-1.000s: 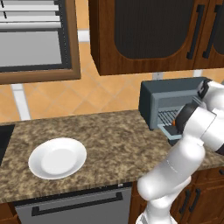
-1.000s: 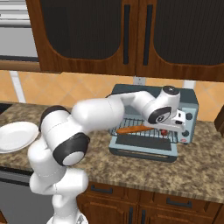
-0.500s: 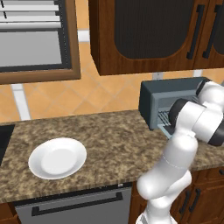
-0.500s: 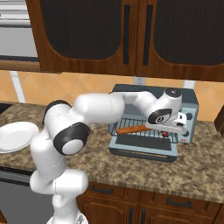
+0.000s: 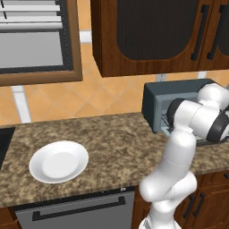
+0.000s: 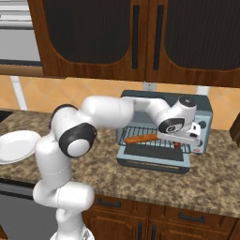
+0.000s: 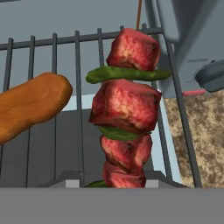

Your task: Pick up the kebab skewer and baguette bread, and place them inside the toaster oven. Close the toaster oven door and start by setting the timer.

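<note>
The white arm's wrist has swung rightward; the gripper [image 6: 177, 143], closed round one meat-and-pepper kebab skewer [image 7: 124, 109], hangs above the grey-blue toaster oven [image 6: 165, 133]'s wire rack [image 7: 52, 105], beside one orange-brown baguette bread [image 7: 30, 105].

Speckled brown stone counter [image 5: 125, 143] with a dull polish meets glossy dark wood cabinets [image 6: 140, 37]. The oven [image 6: 206, 110] wears matt grey-blue painted metal, its rack [image 7: 52, 100] thin grey wire. The skewer [image 7: 127, 109] carries moist red meat and smooth green pepper; the baguette [image 7: 30, 105] shows a matt orange-brown crust. A smooth white plate [image 5: 58, 162] gleams.
</note>
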